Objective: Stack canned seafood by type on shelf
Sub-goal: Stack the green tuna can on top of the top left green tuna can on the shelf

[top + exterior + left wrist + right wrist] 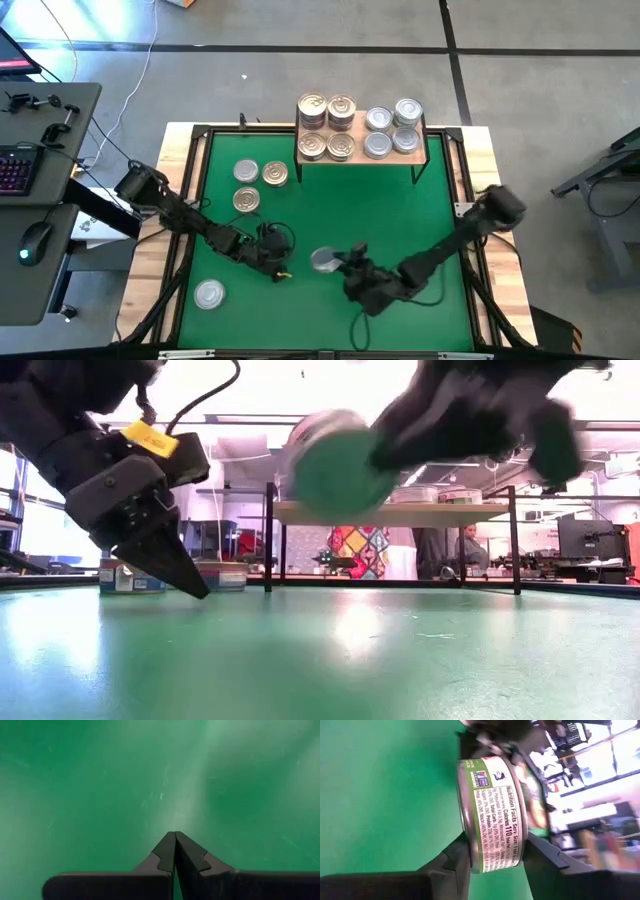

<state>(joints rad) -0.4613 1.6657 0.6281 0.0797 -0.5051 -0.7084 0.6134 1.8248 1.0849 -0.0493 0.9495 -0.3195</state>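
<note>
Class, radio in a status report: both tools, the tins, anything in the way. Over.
Right tool shut on tin, lifted off mat. Left tool shut, empty, above mat. Shelf: gold tins one side, silver other. Four tins loose on mat, none blocking.

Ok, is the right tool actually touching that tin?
Touching. The right wrist view shows the right tool with a finger pressed against each flat face of the tin, which is clear of the green mat.

The wooden shelf (362,160) carries gold-lidded tins (326,127) on its left half and silver-lidded tins (392,130) on its right. Two gold-lidded tins (259,184) and two silver tins (209,294) lie flat on the mat. Another silver tin (492,815), green-labelled, is tilted above the mat.
</note>
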